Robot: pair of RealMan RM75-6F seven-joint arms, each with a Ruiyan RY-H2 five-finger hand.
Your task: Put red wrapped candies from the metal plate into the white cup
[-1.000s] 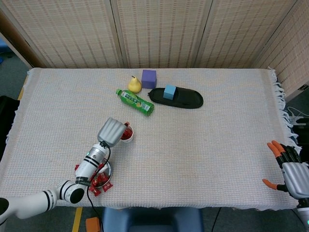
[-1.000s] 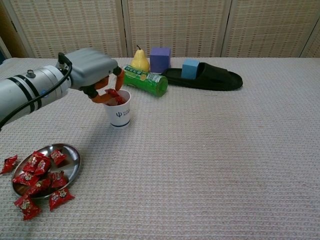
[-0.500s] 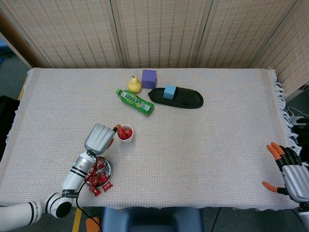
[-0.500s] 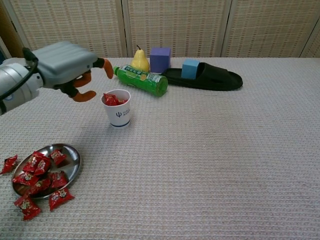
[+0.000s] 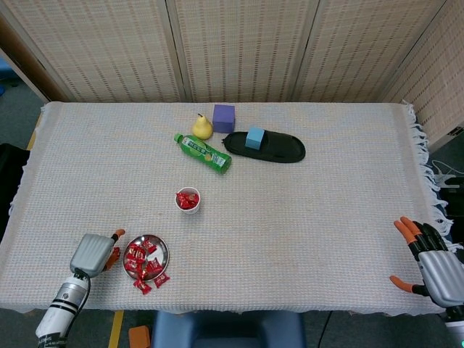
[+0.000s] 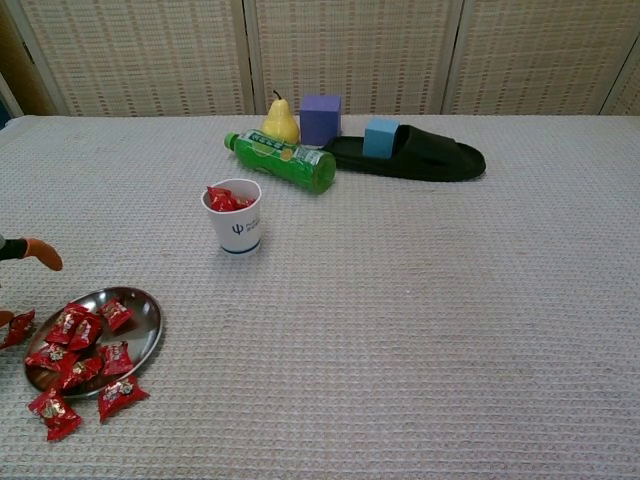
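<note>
The white cup (image 5: pixel 188 200) (image 6: pixel 234 216) stands mid-table with red wrapped candies showing at its rim. The metal plate (image 5: pixel 159 248) (image 6: pixel 148 318) lies near the front left edge and holds several red candies (image 5: pixel 141 259) (image 6: pixel 82 343); a few more lie on the cloth beside it (image 6: pixel 120 395). My left hand (image 5: pixel 94 253) hovers just left of the plate, fingers apart and empty; only an orange fingertip (image 6: pixel 44 254) shows in the chest view. My right hand (image 5: pixel 433 267) hovers at the front right corner, open and empty.
At the back stand a green bottle (image 5: pixel 204 153) lying on its side, a yellow pear (image 5: pixel 202 127), a purple cube (image 5: pixel 224 117) and a black slipper (image 5: pixel 272 148) with a blue cube (image 5: pixel 254 137) on it. Woven cloth (image 5: pixel 312 217) covers the table.
My left hand dropped a candy into the cup, then pulled back from the cup toward the front left, ending beside the plate. The right hand barely moved.
</note>
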